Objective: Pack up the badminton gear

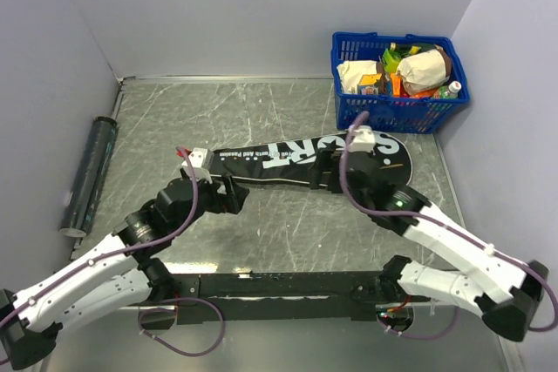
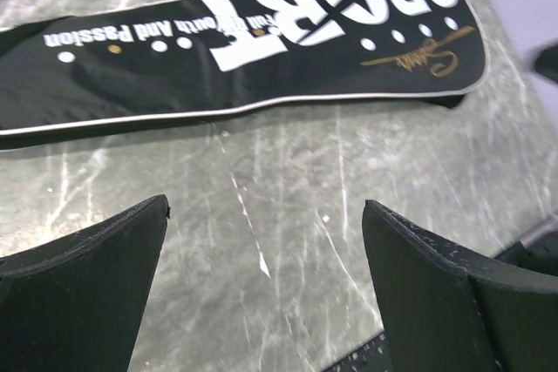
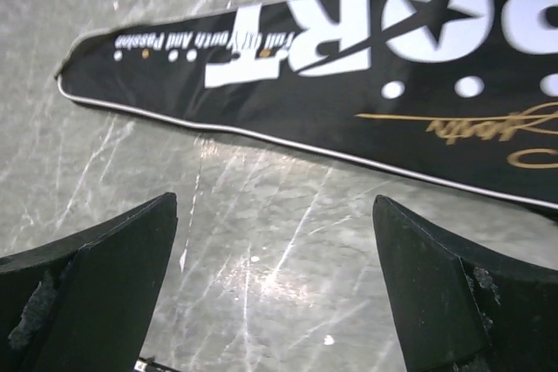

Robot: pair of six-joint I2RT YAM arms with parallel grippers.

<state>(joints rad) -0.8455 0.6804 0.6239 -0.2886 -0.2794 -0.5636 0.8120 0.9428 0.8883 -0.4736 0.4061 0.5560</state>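
Top external, left to right: dark tube [image 1: 87, 176] lying along left wall; left gripper [image 1: 234, 194] spread wide, holding nothing; black SPORT bag [image 1: 292, 152] flat mid-table, narrow end near that gripper; right gripper [image 1: 327, 172] likewise agape, empty, at bag's near edge; blue basket [image 1: 397, 115] in far right corner.

Bright, even light glints softly off the table [image 3: 253, 259].

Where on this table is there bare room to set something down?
Free: the far strip between the bag and back wall, left of the basket; the patch between the tube and left arm. Also free: near side, between the two arms.
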